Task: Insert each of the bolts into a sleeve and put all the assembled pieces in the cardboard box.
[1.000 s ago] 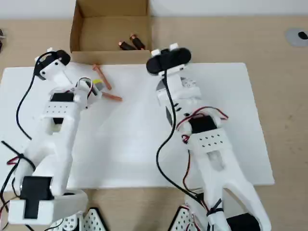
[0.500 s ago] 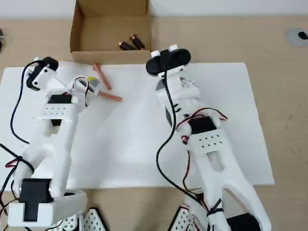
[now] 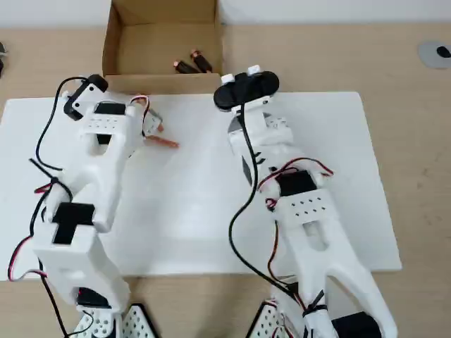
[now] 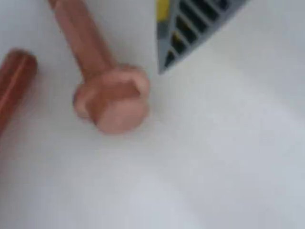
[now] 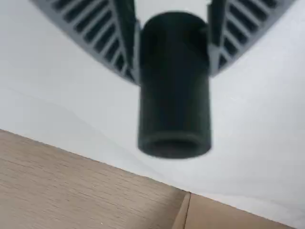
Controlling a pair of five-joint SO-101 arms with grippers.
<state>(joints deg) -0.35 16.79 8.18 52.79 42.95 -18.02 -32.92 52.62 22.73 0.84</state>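
Surface: light wooden counter [image 3: 416, 141], covered across the middle by a white sheet [image 3: 197, 204]. Grey disc [image 3: 433, 53] at the far right edge of the counter, off the sheet. Pale strip of another surface beyond the far edge; nothing else of the room to be made out.

Cardboard box [image 3: 111, 42] open at the far edge of the counter, its near wall touching the sheet's far edge. Two assembled pieces [image 3: 184, 67] inside, side by side against the near wall.

Right end effector [image 5: 172, 69] at the sheet's far edge, just beside the box's near right corner, clamped on a black sleeve [image 5: 174, 114] with the open bore facing out.

Left end effector [image 3: 149, 124] low over the sheet near its far left corner. Opening cannot be told. Hex-headed bolt [image 4: 112, 102] flat on the sheet just beside it; second bolt [image 4: 14, 81] close by, not touching the first.

Change since one second ago: left arm swung forward and toward the box, wrist now above the bolts, one of them largely covered from above. Right arm, sleeve and box contents as before.
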